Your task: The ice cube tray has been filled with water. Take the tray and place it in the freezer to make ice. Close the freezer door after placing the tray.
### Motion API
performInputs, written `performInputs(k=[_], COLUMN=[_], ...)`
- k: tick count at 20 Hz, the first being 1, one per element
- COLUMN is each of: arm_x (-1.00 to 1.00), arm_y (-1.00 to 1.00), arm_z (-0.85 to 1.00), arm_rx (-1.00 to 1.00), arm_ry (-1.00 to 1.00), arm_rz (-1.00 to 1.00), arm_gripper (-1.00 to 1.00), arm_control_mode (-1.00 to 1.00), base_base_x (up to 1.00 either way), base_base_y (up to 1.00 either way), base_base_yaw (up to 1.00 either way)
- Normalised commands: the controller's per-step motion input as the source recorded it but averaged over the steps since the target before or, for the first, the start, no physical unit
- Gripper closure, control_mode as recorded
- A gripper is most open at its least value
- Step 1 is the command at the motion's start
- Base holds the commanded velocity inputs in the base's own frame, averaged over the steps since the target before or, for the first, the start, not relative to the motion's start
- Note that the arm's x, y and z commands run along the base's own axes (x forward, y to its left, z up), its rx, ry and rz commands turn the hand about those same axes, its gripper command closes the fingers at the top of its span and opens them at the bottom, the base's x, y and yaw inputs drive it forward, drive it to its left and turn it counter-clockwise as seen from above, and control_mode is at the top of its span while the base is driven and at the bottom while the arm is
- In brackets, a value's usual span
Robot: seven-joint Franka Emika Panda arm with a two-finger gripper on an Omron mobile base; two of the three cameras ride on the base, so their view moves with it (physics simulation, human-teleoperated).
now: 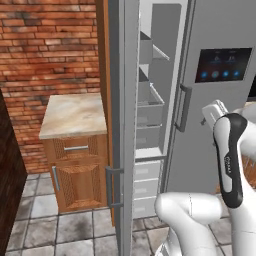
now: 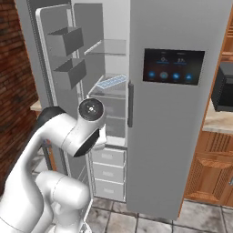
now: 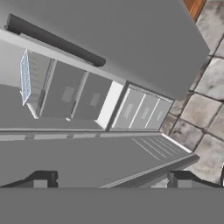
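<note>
Jaws spread wide and holding nothing: in the hand view the gripper (image 3: 109,179) shows its two dark tips far apart near the bottom edge, with the grey freezer door (image 3: 87,153) running across just beyond them. Past that door lies the open freezer (image 3: 74,96), its pale drawers and grey bins lined up in a row. The ice cube tray (image 3: 25,76) sits on a shelf inside the freezer, seen edge-on from the hand as a thin strip of pale blue cells. From the right base view the ice cube tray (image 2: 110,82) lies flat on a shelf in the freezer (image 2: 111,113), above the bins and drawers, well clear of the arm. The freezer door (image 2: 54,82) stands swung open to the left of the freezer, two bins on its inner face. Right of the freezer is the closed door with the dark display panel (image 2: 174,66). Left of the freezer door (image 1: 125,150), in the left base view, stands a wooden cabinet with a marble surface (image 1: 75,115) against a brick wall (image 1: 47,45).
</note>
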Motion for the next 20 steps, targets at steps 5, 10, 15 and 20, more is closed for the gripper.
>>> performInputs(k=[5,10,15,20], arm_x=[-0.09,-0.46,-0.54,-0.39], arm_y=[0.36,0.48,0.47,0.51], arm_z=[-0.01,-0.05,-0.17,-0.18], arm_rx=[-0.12,-0.22,-0.30,-0.29], arm_ry=[0.00,-0.06,0.00,0.00], arm_rz=[0.01,0.11,0.08,0.10], arm_gripper=[-1.00,-1.00,-1.00,-1.00], arm_control_mode=[-1.00,-1.00,-1.00,-1.00], base_base_x=[0.00,0.00,0.00,0.00], base_base_y=[0.00,0.00,0.00,0.00], base_base_yaw=[0.00,0.00,0.00,0.00])
